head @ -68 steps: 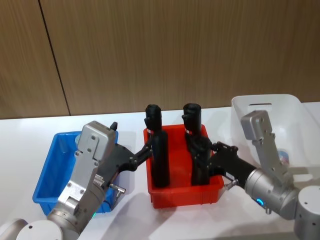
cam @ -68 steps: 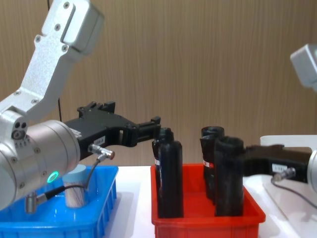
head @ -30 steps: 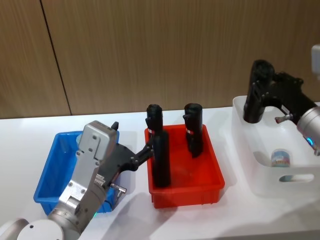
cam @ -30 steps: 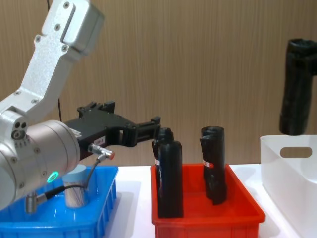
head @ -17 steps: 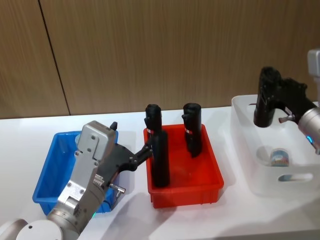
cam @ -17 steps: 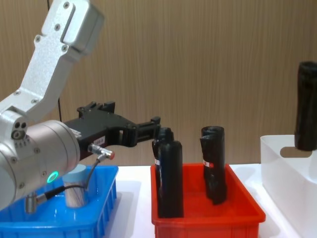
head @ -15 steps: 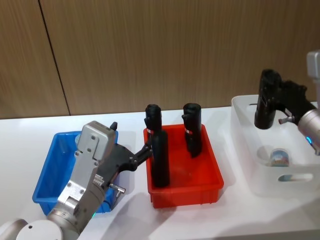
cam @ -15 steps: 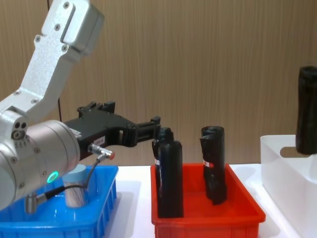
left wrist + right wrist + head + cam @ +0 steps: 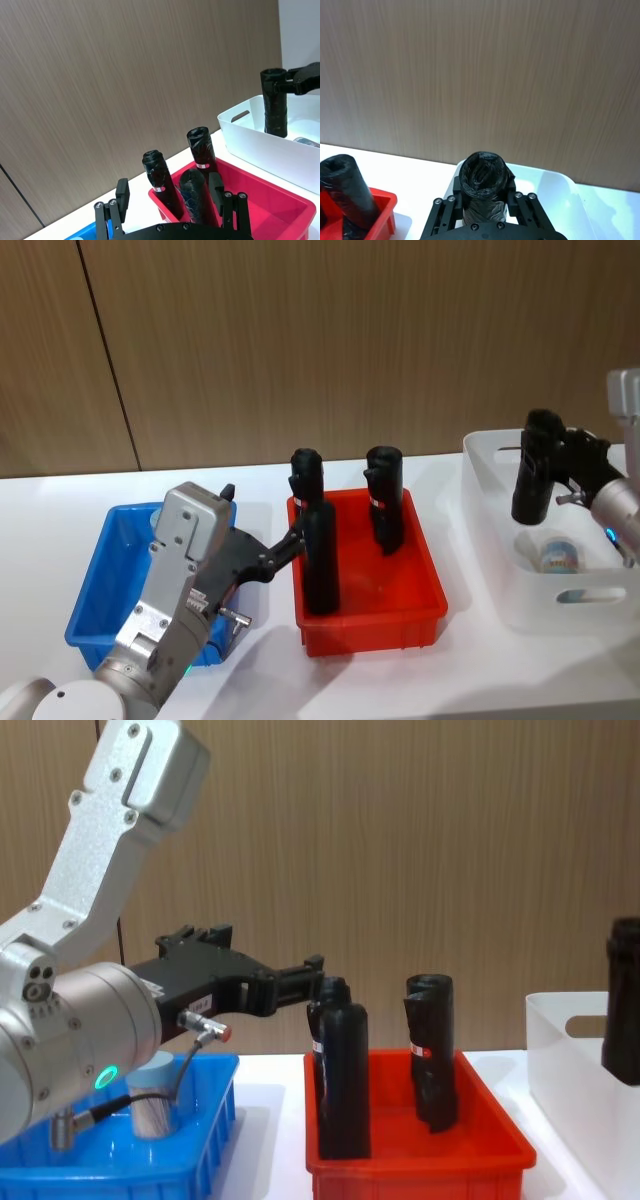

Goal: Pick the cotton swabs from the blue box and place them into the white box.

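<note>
**Q:** Nearest you, what risks trouble?

**A:** Your left gripper (image 9: 310,982) hangs above the gap between the blue box (image 9: 95,612) and the red bin (image 9: 368,608), fingers spread, holding nothing. One cotton swabs tub (image 9: 152,1102) stands in the blue box; a careless descent could tip it.

**Q:** And farther off?

**A:** Your right gripper (image 9: 556,478) is clamped on a black roll (image 9: 532,477), held upright over the white box (image 9: 525,582). Another swab tub (image 9: 551,552) lies just below. Releasing there puts the wrong item in, and the roll may strike that tub.
</note>
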Controlling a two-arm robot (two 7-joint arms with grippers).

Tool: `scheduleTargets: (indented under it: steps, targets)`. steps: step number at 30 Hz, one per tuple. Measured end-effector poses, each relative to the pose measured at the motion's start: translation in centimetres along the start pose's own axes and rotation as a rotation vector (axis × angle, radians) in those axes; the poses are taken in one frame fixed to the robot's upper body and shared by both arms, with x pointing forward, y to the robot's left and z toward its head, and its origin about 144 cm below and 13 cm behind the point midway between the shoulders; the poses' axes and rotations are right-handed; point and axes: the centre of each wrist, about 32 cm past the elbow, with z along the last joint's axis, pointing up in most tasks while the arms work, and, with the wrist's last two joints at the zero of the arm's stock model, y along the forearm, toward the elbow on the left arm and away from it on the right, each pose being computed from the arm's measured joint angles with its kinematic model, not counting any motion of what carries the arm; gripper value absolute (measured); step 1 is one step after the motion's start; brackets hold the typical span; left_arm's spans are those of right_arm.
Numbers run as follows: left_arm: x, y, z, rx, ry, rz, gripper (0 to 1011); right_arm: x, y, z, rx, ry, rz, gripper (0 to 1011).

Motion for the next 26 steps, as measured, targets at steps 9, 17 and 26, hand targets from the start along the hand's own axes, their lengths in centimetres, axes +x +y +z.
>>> scheduleTargets:
  steps: [9, 17, 26]
  targets:
    - [0.0, 0.0, 0.0, 0.000, 0.000, 0.000, 1004, 0.5, 0.6, -1.2, -0.021, 0.018, -0.017, 728]
    - [0.0, 0.0, 0.0, 0.000, 0.000, 0.000, 1004, 0.7, 0.5, -1.4, -0.013, 0.028, -0.023, 941]
    - [0.0, 0.0, 0.0, 0.000, 0.000, 0.000, 1004, 1.0, 0.2, -1.4, 0.002, 0.032, -0.020, 1001]
